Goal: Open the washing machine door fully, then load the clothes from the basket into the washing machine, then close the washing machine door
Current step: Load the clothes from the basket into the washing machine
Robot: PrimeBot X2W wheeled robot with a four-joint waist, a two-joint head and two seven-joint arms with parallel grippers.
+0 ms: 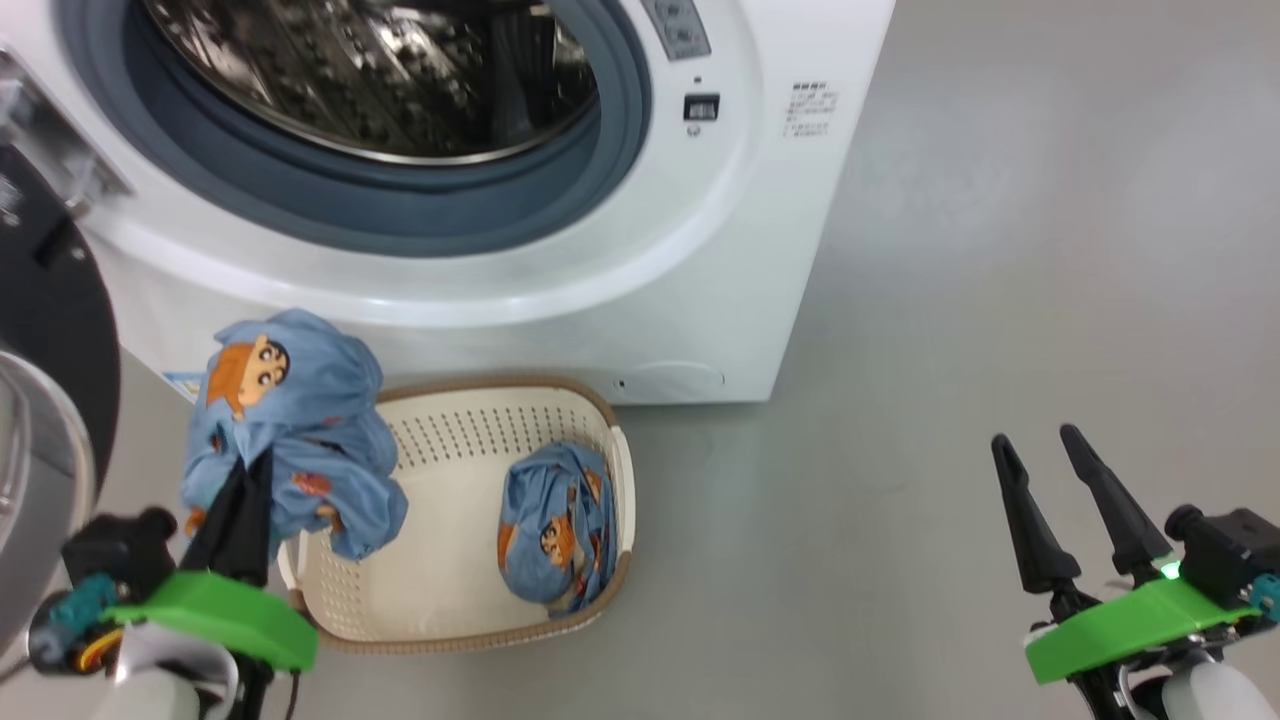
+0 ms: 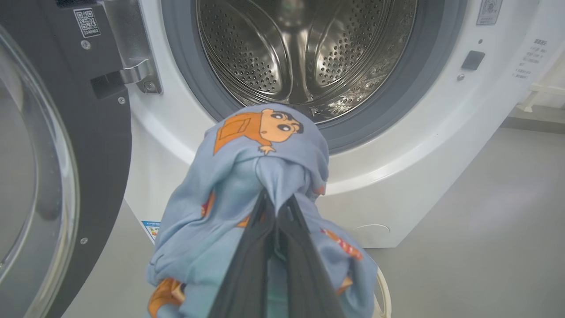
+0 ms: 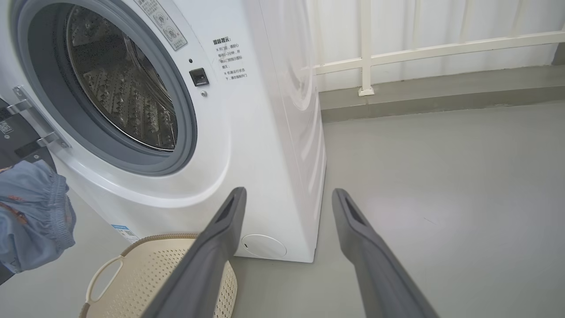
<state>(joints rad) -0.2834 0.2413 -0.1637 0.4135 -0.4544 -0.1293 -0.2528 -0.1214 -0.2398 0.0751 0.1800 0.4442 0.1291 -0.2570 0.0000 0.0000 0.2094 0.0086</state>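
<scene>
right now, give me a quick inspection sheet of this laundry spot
surface: smooth grey floor; washing machine and basket stand on it
job's things: washing machine door swung open at the robot's left, steel drum exposed; lifted clothes bundle before the opening; second clothes bundle lying in the basket
clutter: nothing seen
grippers: left gripper shut on the lifted clothes bundle; right gripper open, holding nothing, over the floor
cables: short orange lead at the left wrist
surroundings: white railing beyond the machine
</scene>
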